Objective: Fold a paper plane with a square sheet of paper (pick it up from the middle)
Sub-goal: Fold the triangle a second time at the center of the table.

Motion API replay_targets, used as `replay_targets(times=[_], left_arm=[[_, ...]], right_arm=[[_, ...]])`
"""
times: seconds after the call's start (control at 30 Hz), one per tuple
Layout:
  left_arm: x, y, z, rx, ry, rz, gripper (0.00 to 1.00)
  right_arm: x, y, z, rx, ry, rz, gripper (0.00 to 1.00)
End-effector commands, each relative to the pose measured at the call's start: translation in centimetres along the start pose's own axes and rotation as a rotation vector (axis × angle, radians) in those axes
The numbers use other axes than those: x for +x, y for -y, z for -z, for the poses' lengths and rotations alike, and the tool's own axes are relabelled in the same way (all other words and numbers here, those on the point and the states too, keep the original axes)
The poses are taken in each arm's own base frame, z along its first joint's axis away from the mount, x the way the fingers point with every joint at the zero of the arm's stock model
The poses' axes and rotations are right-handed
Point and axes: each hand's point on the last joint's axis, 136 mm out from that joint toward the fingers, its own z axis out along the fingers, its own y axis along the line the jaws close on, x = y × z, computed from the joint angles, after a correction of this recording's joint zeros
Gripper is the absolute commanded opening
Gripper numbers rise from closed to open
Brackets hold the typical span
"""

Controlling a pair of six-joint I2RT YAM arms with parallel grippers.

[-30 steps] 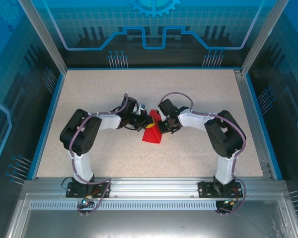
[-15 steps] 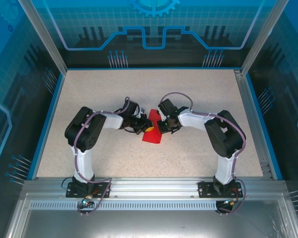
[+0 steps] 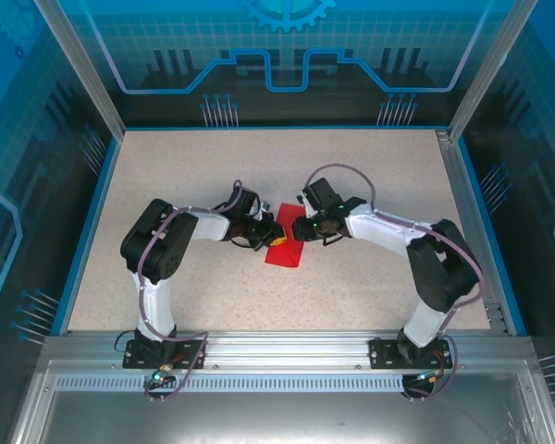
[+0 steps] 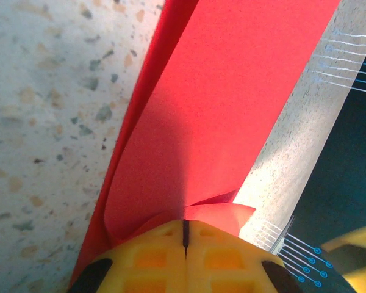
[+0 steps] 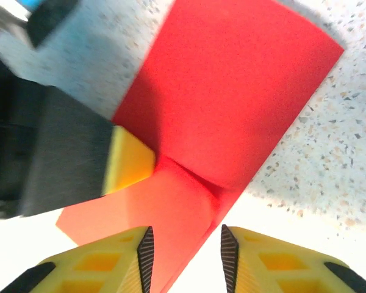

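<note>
I see the left gripper (image 4: pixel 185 229) clamped on an edge of the folded red sheet of paper (image 3: pixel 285 253), which lies at the middle of the table (image 3: pixel 166 185) between both arms. The right gripper (image 5: pixel 186 259) has its fingers apart, raised above the paper.

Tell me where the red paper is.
In the top view the thin bright red paper sheet sits near the middle of the speckled table, pinched by the left pincer, with the open right pincer at its right side.
</note>
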Motion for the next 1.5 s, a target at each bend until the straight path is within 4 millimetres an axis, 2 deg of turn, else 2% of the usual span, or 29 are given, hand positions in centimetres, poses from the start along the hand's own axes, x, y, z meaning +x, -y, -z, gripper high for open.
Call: replay_targets(times=[0.0, 0.1, 0.23, 0.33, 0.53, 0.87, 1.33, 1.47], left_arm=[[0.3, -2.0, -0.4, -0.069, -0.006, 0.012, 0.01], [0.2, -1.9, -0.5, -0.066, -0.007, 0.01, 0.01], [0.3, -2.0, -0.5, -0.067, -0.009, 0.01, 0.01], [0.3, -1.9, -0.5, -0.066, -0.011, 0.009, 0.01], [0.2, -1.8, -0.5, -0.064, -0.01, 0.008, 0.01], [0.4, -2.0, -0.5, -0.066, -0.015, 0.007, 0.01], [0.5, -2.3, -0.6, -0.075, -0.018, 0.013, 0.01], [0.5, -2.4, -0.6, -0.079, -0.019, 0.015, 0.0]], right_arm=[[0.4, -2.4, 1.1, -0.171, 0.007, -0.061, 0.26], [1.0, -4.9, 0.6, -0.283, -0.02, -0.091, 0.11], [2.2, -6.4, -1.1, -0.335, -0.066, -0.145, 0.05], [3.0, -6.6, -2.4, -0.332, -0.104, -0.177, 0.04], [4.1, -5.3, -4.3, -0.27, -0.143, -0.209, 0.03], [5.2, -3.6, -5.9, -0.223, -0.183, -0.237, 0.05], [7.7, -1.5, -7.0, -0.179, -0.251, -0.278, 0.06], [7.6, -1.2, -6.7, -0.191, -0.243, -0.308, 0.06]])
